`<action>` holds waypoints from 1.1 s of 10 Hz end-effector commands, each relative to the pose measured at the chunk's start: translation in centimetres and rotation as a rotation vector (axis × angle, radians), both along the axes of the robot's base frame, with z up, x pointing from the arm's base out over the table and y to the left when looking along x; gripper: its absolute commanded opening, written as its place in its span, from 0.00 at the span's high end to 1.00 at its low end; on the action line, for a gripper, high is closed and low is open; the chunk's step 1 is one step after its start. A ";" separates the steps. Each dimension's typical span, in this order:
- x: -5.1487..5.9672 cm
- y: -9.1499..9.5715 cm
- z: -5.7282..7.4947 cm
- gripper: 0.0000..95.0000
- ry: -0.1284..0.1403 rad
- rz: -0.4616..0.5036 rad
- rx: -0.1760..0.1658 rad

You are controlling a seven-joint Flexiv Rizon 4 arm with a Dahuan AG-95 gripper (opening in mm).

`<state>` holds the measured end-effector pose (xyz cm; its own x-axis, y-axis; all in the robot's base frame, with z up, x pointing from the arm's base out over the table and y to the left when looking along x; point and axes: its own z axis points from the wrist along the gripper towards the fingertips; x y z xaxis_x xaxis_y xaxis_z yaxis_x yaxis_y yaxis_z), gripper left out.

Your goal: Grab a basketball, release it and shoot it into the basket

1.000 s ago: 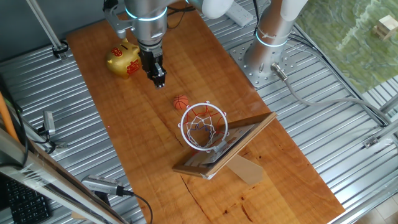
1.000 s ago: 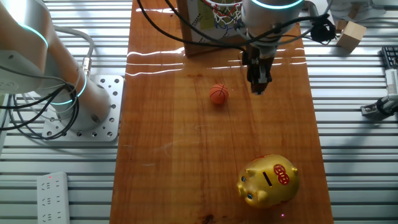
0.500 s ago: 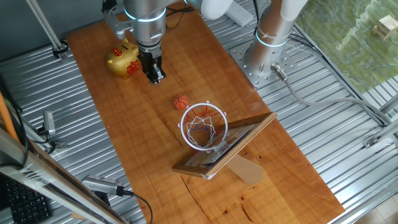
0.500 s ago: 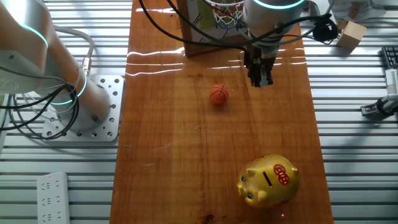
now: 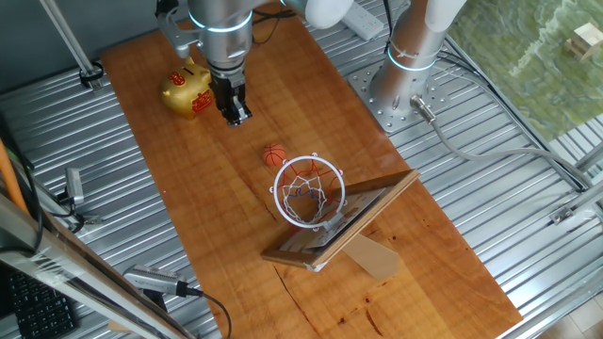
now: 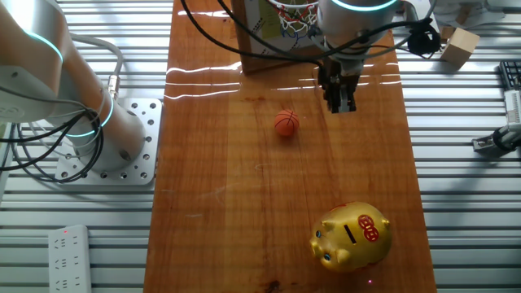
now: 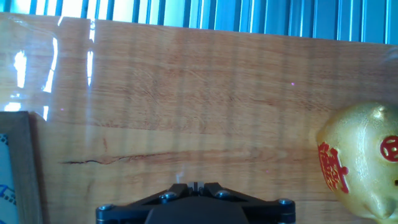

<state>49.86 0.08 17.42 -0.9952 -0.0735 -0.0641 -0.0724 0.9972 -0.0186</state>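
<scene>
The tiny orange basketball [image 5: 273, 154] lies on the wooden table, also in the other fixed view [image 6: 286, 123]. It is out of the hand view. The basket [image 5: 308, 191], a white ring with a string net on a tilted wooden-framed backboard, stands just beside the ball; its net shows at the top of the other fixed view [image 6: 291, 11]. My gripper [image 5: 236, 118] hangs above the table between the ball and the piggy bank, apart from the ball, also in the other fixed view [image 6: 340, 106]. In the hand view the gripper [image 7: 194, 185] is shut, jaws together, holding nothing.
A golden piggy bank [image 5: 187, 91] stands by the gripper, also in the other fixed view [image 6: 352, 236] and the hand view [image 7: 364, 163]. The wooden board's edges drop to ribbed metal [image 5: 528, 245]. A second arm's base [image 5: 407, 80] stands beside the board.
The gripper has stayed where it was. The ball and basket have not moved.
</scene>
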 end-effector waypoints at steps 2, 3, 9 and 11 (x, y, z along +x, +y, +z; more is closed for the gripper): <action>-0.1 0.1 0.2 1.00 -0.001 -0.010 -0.008; -0.1 0.1 0.3 1.00 -0.006 -0.011 -0.010; -0.2 0.1 0.4 1.00 0.000 -0.053 -0.003; -2.2 0.9 0.4 1.00 -0.004 -0.080 0.016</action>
<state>47.61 1.22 17.84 -0.9978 0.0036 -0.0658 0.0036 1.0000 0.0002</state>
